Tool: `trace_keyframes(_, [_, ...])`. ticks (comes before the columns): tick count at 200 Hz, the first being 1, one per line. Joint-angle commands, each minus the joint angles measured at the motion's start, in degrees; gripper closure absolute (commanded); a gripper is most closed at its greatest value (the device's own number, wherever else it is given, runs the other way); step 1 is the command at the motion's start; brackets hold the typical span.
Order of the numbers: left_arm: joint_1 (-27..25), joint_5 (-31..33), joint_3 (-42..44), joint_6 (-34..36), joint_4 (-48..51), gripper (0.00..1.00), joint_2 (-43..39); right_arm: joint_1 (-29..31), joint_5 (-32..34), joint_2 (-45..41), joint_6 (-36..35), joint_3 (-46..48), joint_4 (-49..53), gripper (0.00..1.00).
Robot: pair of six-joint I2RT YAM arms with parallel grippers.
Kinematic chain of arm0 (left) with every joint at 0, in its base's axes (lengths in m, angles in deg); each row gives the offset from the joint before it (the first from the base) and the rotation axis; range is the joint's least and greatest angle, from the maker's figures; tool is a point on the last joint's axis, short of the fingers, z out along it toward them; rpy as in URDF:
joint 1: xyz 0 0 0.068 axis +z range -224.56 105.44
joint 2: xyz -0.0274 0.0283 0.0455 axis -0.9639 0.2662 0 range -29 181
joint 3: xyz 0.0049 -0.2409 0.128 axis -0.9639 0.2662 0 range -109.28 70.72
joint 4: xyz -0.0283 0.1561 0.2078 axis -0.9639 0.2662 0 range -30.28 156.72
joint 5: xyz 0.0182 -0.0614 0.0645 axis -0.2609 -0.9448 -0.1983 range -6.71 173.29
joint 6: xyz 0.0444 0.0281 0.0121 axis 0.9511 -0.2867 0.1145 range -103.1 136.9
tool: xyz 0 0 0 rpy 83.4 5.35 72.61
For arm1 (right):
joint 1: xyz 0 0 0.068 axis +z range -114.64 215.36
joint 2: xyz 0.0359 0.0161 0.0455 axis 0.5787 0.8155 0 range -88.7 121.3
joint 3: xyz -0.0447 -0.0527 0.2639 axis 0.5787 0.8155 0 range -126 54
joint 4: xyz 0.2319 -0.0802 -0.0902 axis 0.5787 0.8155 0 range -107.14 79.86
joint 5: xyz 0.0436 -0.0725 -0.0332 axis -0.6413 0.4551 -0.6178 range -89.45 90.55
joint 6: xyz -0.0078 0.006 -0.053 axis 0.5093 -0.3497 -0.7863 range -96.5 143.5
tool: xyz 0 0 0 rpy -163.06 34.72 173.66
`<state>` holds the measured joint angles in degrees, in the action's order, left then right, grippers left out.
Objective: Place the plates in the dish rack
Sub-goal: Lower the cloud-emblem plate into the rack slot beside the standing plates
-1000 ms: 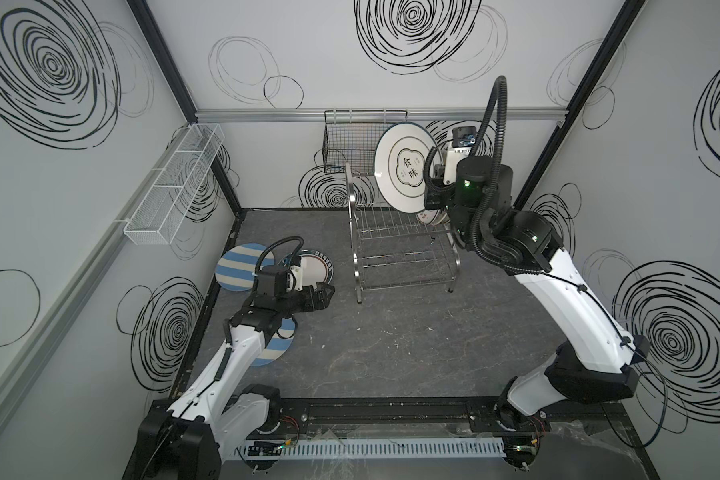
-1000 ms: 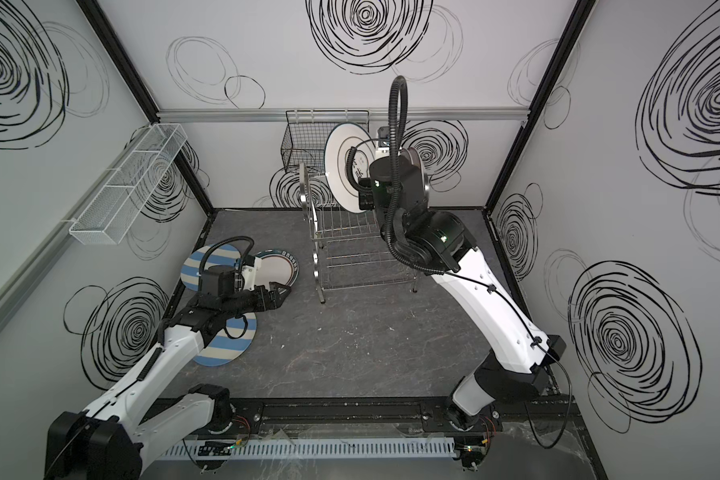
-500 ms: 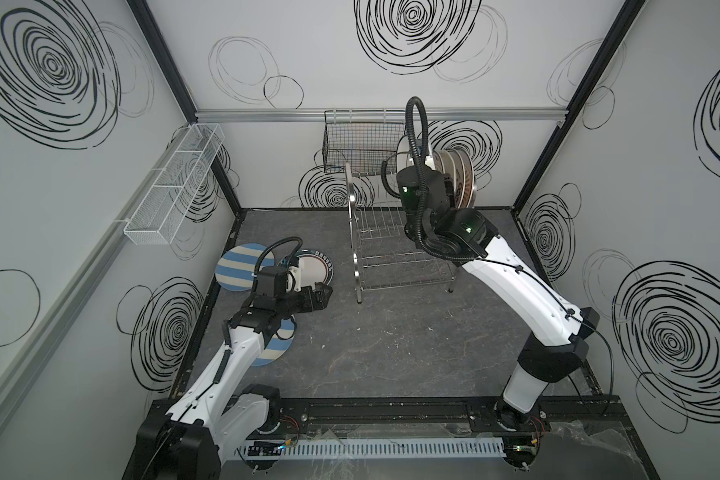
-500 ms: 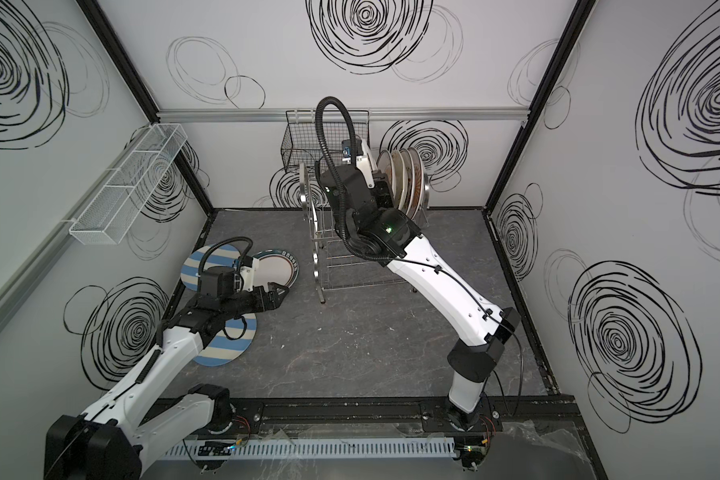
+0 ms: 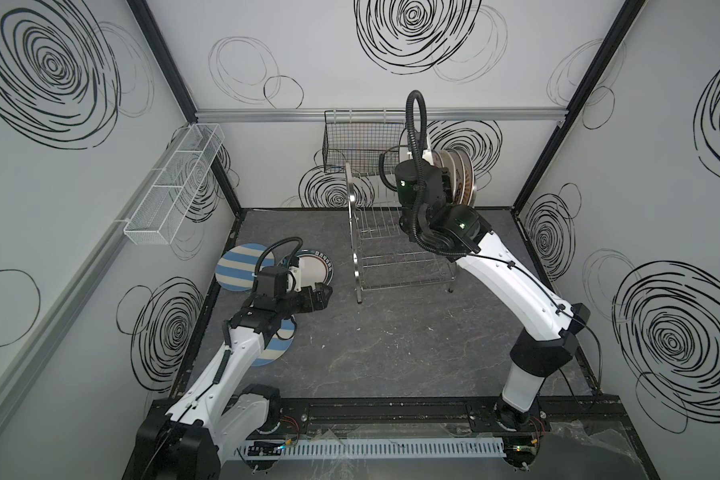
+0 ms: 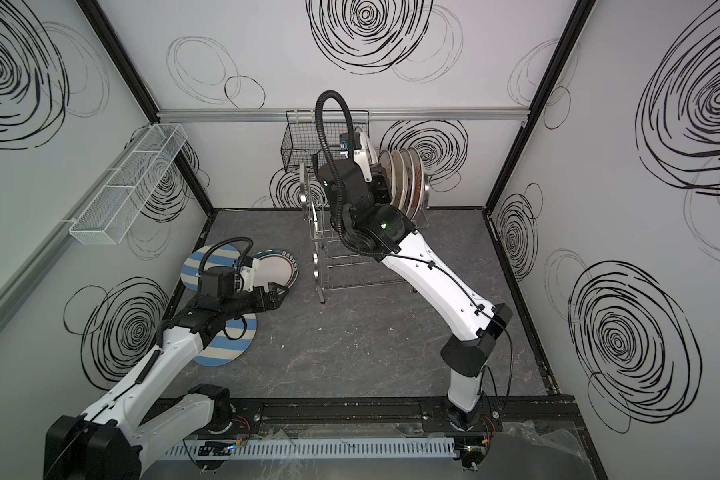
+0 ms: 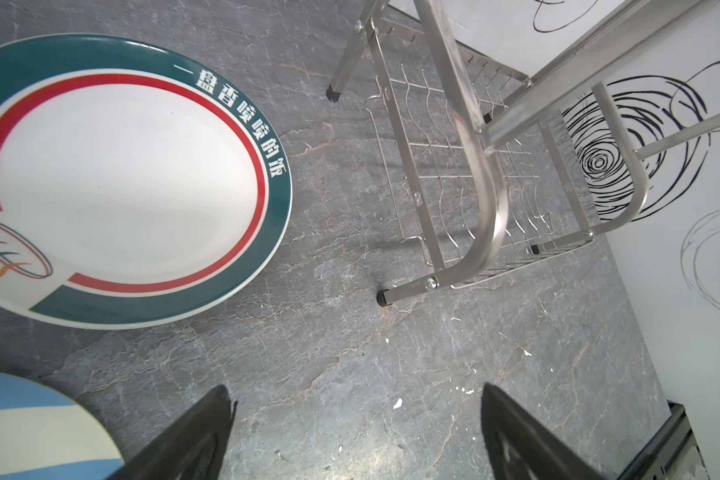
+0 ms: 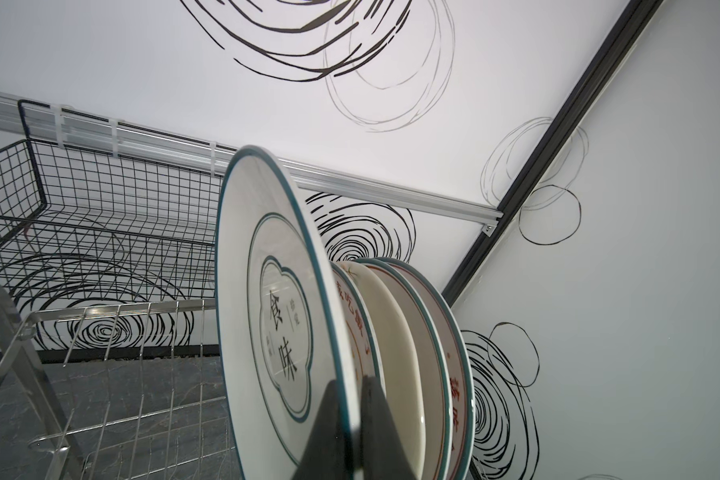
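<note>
Well, over at the left two striped plates [image 5: 238, 266] lie flat on the grey floor [image 5: 391, 353], with a green-rimmed plate [image 7: 129, 178] near them. The left gripper [image 7: 358, 440] hangs well above the floor by these, fingers spread wide and holding nothing. In the middle stands the dish rack [image 5: 391, 249]. At its right end the right gripper [image 8: 350, 399] pinches the rim of a white lettered plate [image 8: 275, 291], upright just beside the racked plates [image 8: 412, 353] on the upper tier.
</note>
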<state>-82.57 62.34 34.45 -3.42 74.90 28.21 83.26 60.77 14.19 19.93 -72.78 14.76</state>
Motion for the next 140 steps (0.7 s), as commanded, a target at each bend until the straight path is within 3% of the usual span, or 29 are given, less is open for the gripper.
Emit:
trace_keyframes(1, [-0.43, 0.29, -1.00, 1.12, -0.77, 0.04, -0.68, -1.09, 0.59, 0.07, 1.78, -1.89, -0.81, 1.00])
trace_keyframes(58, [-0.58, -0.43, -0.82, 1.03, -1.12, 0.04, -0.65, -3.72, -3.85, 2.11, 5.86, -2.68, 3.52, 1.00])
trace_keyframes(140, [-1.13, 0.01, -0.91, 1.15, -0.82, 0.04, -0.52, -5.36, -5.01, 2.55, 8.35, -1.90, 4.85, 1.00])
